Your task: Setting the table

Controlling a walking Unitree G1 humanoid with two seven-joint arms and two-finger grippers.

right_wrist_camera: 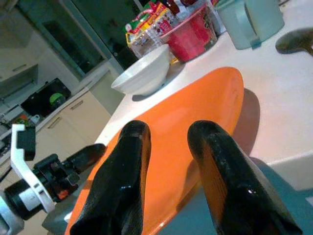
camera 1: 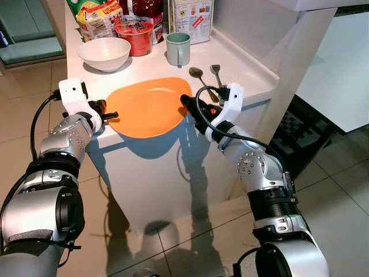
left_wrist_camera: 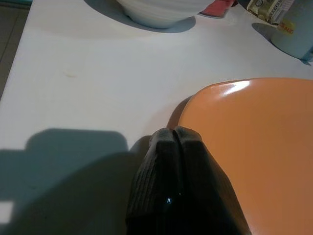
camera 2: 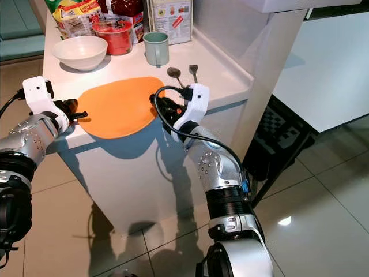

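Note:
An orange plate (camera 1: 150,107) lies on the white counter (camera 1: 242,69), its near rim hanging over the front edge. My left gripper (camera 1: 110,115) is at the plate's left rim, fingers shut together with the tips (left_wrist_camera: 174,134) just beside the rim. My right gripper (camera 1: 187,104) is at the plate's right rim, open, its two fingers (right_wrist_camera: 132,147) spread with the plate (right_wrist_camera: 195,103) seen between them. I cannot tell whether they touch it. A spoon (camera 1: 196,73) and a fork (camera 1: 216,72) lie beyond the right gripper.
A white bowl (camera 1: 104,53) and a green mug (camera 1: 177,49) stand behind the plate. A red noodle cup (camera 1: 134,36) and food packages line the back of the counter. A white wall panel rises at the right; tiled floor lies below.

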